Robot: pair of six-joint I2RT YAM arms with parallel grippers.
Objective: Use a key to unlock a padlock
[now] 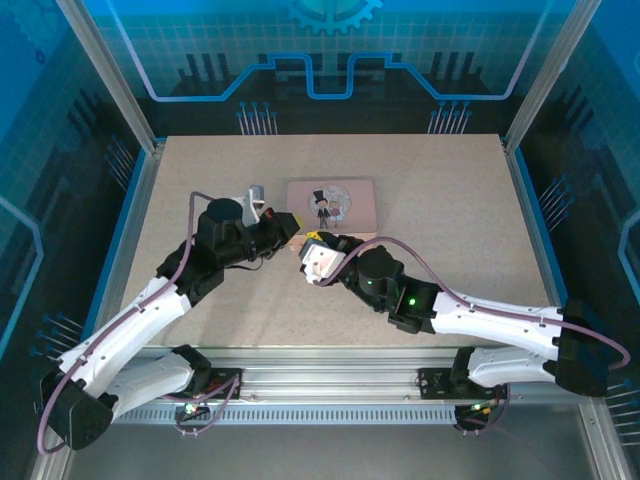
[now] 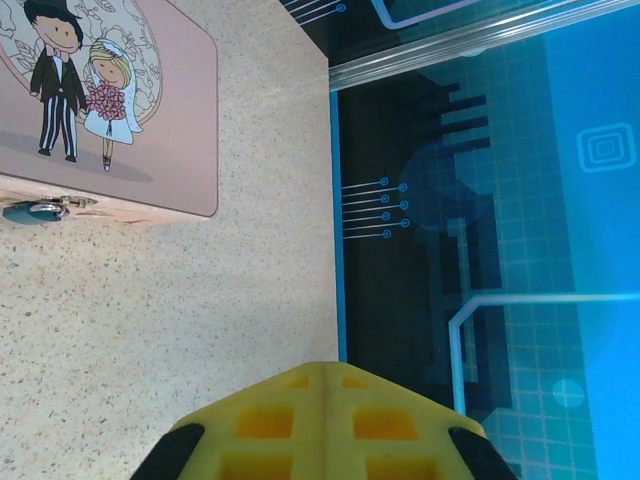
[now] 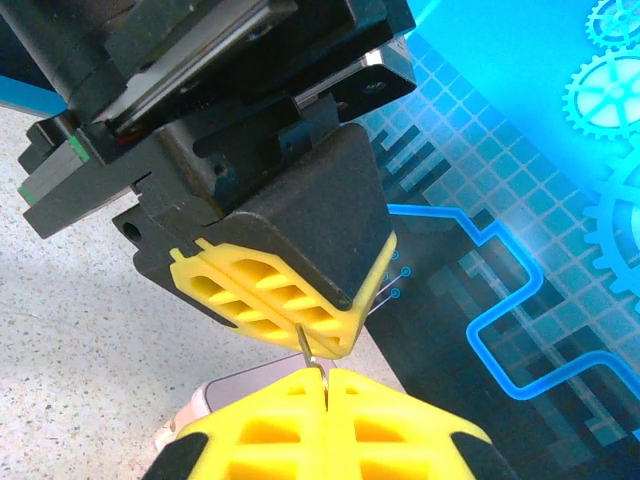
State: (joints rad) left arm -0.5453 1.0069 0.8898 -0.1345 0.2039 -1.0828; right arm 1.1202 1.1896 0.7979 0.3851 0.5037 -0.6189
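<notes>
The key (image 3: 311, 349) is a thin dark metal sliver spanning the gap between my two grippers. Its lower end sits in the seam of my right gripper (image 3: 325, 372), whose yellow fingers are shut on it. Its upper end runs into the seam of my left gripper's shut yellow fingers (image 3: 255, 295). The two grippers meet tip to tip just in front of the pink tin (image 1: 332, 203), left gripper (image 1: 298, 240) beside right gripper (image 1: 316, 243). The teal-blue padlock (image 2: 28, 211) hangs at the tin's (image 2: 130, 100) front side. My left gripper (image 2: 328, 368) shows its fingers pressed together.
The speckled beige table (image 1: 440, 240) is bounded by aluminium rails and blue patterned walls (image 1: 320, 60). The table's right edge (image 2: 335, 230) meets a blue-edged rail. Both arms cross the near half of the table.
</notes>
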